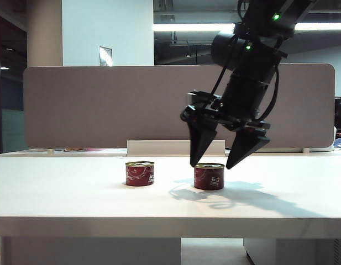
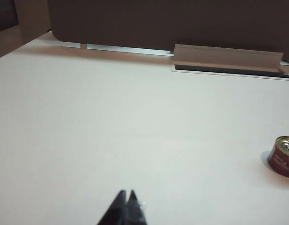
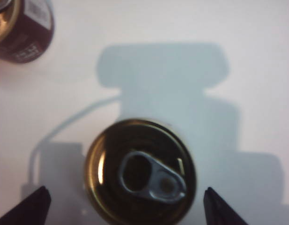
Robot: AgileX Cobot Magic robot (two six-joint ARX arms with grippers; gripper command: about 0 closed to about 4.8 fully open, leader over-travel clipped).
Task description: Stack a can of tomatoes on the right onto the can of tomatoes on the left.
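1. Step in hand: approach to the pick. The right can [image 1: 209, 175] is judged not yet grasped and nothing is stacked.
2. Right claw [image 1: 213, 166] is held wide open just above the right can, fingers pointing down, one tip to each side of the lid. In the right wrist view the two tips are seen flanking the can [image 3: 140, 169], with the pull tab roughly centred between them. No contact is visible.
3. Left can [image 1: 140, 173] is standing upright on the surface [image 1: 76, 193], just beside the right can with a clear gap between. It is also seen at the corner of the right wrist view [image 3: 21, 29] and at the edge of the left wrist view [image 2: 283, 156].
4. Left claw [image 2: 127, 206] is seen only in its own wrist view, closed with tips together, held well above bare surface and well apart from both cans. It is empty.
5. Next move, as judged: the right claw is to be lowered until the fingers straddle the can wall, then closed on it. Centring looks adequate; fore-aft offset cannot be fully judged.
6. After that: lift clear of the left can's rim, shift across, set down coaxially.
7. Risk: the gap between cans is small, so the near finger could nudge the left can during descent.
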